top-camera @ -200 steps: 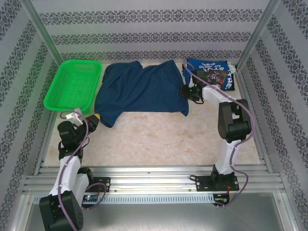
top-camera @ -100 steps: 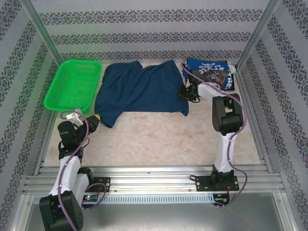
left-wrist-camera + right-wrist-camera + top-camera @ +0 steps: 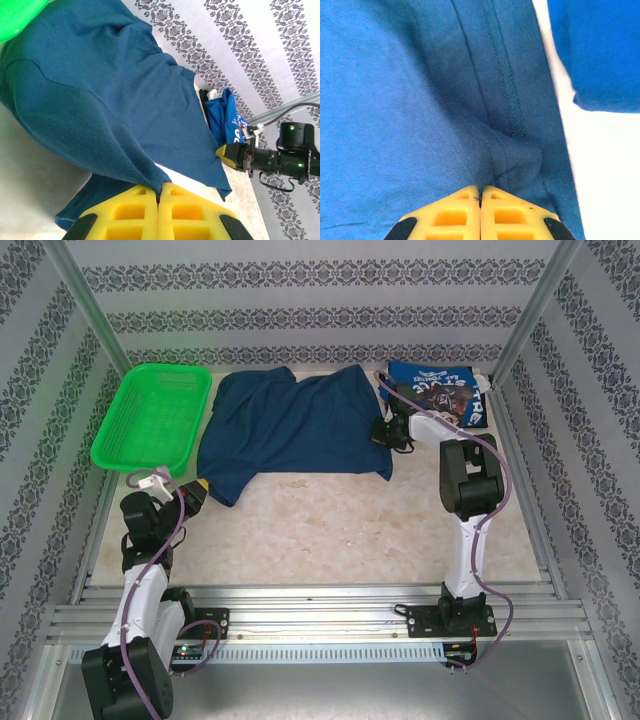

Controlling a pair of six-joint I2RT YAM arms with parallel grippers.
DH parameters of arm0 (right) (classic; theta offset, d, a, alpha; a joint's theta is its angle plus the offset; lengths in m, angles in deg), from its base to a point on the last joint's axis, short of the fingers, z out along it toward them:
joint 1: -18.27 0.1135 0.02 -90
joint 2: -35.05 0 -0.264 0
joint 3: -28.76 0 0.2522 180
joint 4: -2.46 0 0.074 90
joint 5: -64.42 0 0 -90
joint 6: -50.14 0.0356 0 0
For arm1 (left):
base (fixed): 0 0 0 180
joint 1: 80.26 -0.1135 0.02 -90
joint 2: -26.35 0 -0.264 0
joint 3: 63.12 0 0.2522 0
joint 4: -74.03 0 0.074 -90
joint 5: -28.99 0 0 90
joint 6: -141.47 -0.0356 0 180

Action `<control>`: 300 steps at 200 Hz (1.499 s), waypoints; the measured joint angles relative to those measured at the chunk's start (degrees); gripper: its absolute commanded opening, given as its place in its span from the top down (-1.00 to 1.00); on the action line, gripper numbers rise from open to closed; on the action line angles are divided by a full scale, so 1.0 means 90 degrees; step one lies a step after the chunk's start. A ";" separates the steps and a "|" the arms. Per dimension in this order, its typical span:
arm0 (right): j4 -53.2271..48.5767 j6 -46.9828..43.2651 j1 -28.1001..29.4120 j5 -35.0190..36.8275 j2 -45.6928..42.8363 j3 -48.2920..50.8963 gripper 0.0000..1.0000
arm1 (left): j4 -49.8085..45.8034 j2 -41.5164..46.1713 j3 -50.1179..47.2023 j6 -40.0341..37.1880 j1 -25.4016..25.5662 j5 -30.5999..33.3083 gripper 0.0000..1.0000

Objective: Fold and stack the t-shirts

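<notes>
1. At the near left corner of the dark cloth, the left hand (image 3: 159, 192) has its two yellow fingers pressed flat together. The hem of the navy t-shirt (image 3: 90, 90) is nipped between their tips.
2. From that pinch the cloth rises in a rounded fold. A lower flap of the same shirt lies flat on the pale worktop (image 3: 340, 525) underneath.
3. At the shirt's right edge, the right hand (image 3: 480, 192) is likewise closed. Its fingers meet on a puckered bit of seamed navy cloth.
4. The navy t-shirt is spread, wrinkled, across the back middle of the worktop. One corner reaches toward the near left, where the left hand grips it.
5. The blue t-shirt (image 3: 440, 395) lies folded in the back right corner, white lettering and a dark picture facing up. It sits just beside the right hand, and in the right wrist view a strip of bare worktop separates it from the navy one.
6. A green mesh basket (image 3: 150, 425) stands at the back left, just beside the navy t-shirt's left side.
</notes>
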 measured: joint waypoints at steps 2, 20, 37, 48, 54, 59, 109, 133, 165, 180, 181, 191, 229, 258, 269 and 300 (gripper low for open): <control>-0.0005 -0.0005 0.0000 0.0010 -0.0032 0.0000 0.87 | -0.0002 0.0000 0.0000 0.0000 0.0000 0.0000 1.00; -0.0075 -0.0051 0.0012 0.0104 -0.0457 0.0005 0.85 | -0.0022 0.0002 0.0000 0.0000 0.0000 0.0019 1.00; -0.0109 -0.0131 0.0019 0.0189 -0.0869 0.0002 0.86 | -0.0024 0.0010 0.0000 0.0000 0.0000 0.0022 1.00; -0.0124 -0.0194 0.0041 0.0243 -0.1076 -0.0002 0.86 | -0.0027 0.0027 0.0002 0.0000 0.0000 0.0022 1.00; -0.0136 -0.0219 0.0041 0.0274 -0.1151 -0.0002 0.86 | -0.0044 0.0039 0.0012 0.0000 0.0000 0.0024 1.00; -0.0148 -0.0243 0.0041 0.0311 -0.1200 -0.0002 0.85 | -0.0051 0.0051 0.0017 0.0002 0.0000 0.0024 1.00; -0.0542 -0.0527 0.0053 0.0406 -0.1270 -0.0002 0.58 | -0.0253 0.0282 0.0182 0.0002 0.0000 0.0041 1.00; -0.0585 -0.0588 0.0053 0.0398 -0.1336 0.0243 0.49 | -0.0372 0.0418 0.0260 0.0002 0.0000 0.0073 1.00; -0.0568 -0.0653 0.0083 0.0381 -0.1591 0.1020 0.47 | -0.0590 0.0573 0.0299 -0.0032 0.0000 0.0245 1.00; -0.0520 -0.0648 0.0063 0.0386 -0.1758 0.1384 0.47 | -0.0702 0.0622 0.0299 -0.0058 0.0000 0.0333 1.00; -0.0515 -0.0648 0.0061 0.0386 -0.1768 0.1406 0.47 | -0.0709 0.0622 0.0299 -0.0061 0.0000 0.0333 1.00; -0.0452 -0.0641 0.0012 0.0369 -0.1889 0.1632 0.47 | -0.0746 0.0646 0.0299 -0.0073 0.0000 0.0355 1.00; -0.0277 -0.0532 -0.0308 0.0165 -0.1899 0.1727 0.35 | -0.0760 0.0658 0.0299 -0.0073 0.0000 0.0379 1.00; -0.0219 -0.0503 -0.0338 0.0163 -0.1438 0.1326 0.30 | -0.0760 0.0658 0.0299 -0.0073 0.0000 0.0376 1.00; -0.0168 -0.0505 -0.0352 0.0163 -0.1260 0.1231 0.28 | -0.0760 0.0658 0.0299 -0.0073 0.0000 0.0376 1.00; -0.0134 -0.0529 -0.0423 0.0134 -0.0833 0.1044 0.27 | -0.0763 0.0658 0.0299 -0.0075 0.0000 0.0376 1.00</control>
